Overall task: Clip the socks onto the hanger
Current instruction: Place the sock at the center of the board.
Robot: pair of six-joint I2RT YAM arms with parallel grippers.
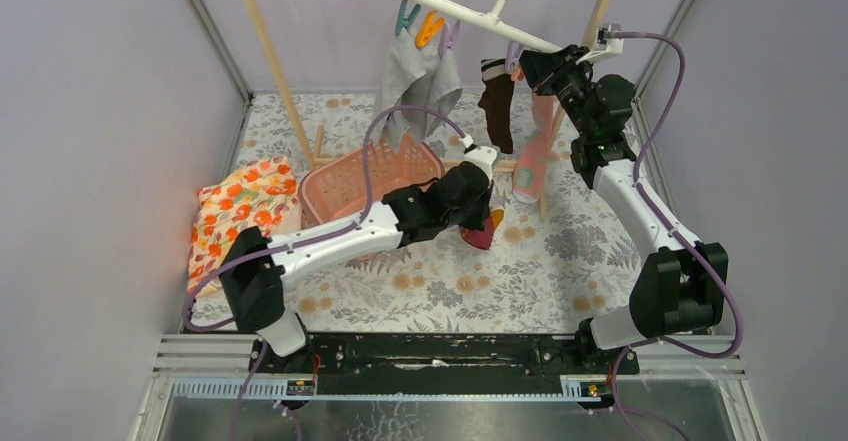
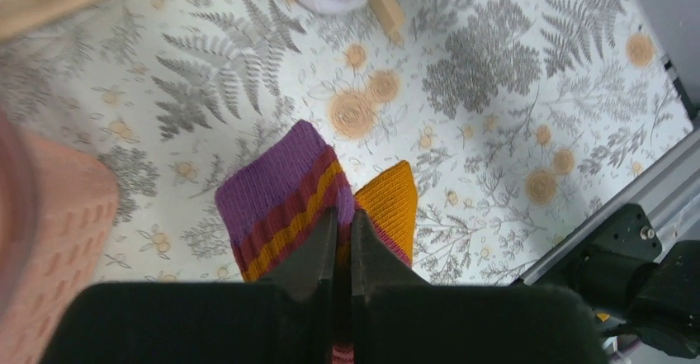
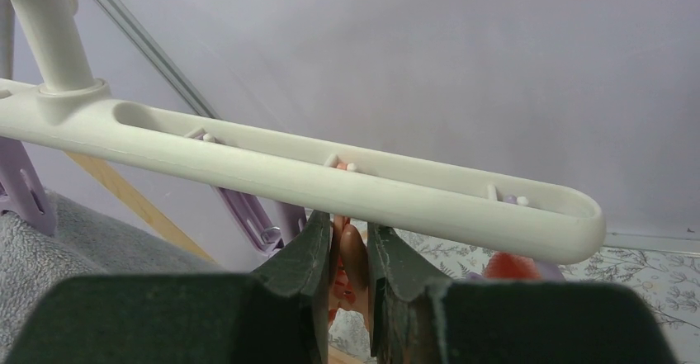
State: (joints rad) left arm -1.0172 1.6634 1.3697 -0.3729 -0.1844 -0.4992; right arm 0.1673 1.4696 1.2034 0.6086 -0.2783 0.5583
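Under hanger (image 3: pixel 330 174), right pincer (image 3: pixel 348 230) pinching clip (image 3: pixel 355 261), left pincer (image 2: pixel 344 224) low, gripping sock (image 2: pixel 272 186)

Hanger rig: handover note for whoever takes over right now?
Left gripper: shut on the striped purple sock, down near the table beside the pink basket.
Right gripper: pinching an orange clip under the right end of the white hanger.
Done: grey cloth, dark brown sock and pink sock hang from clips.
Left: raise the striped sock to that clip, clip it, release.
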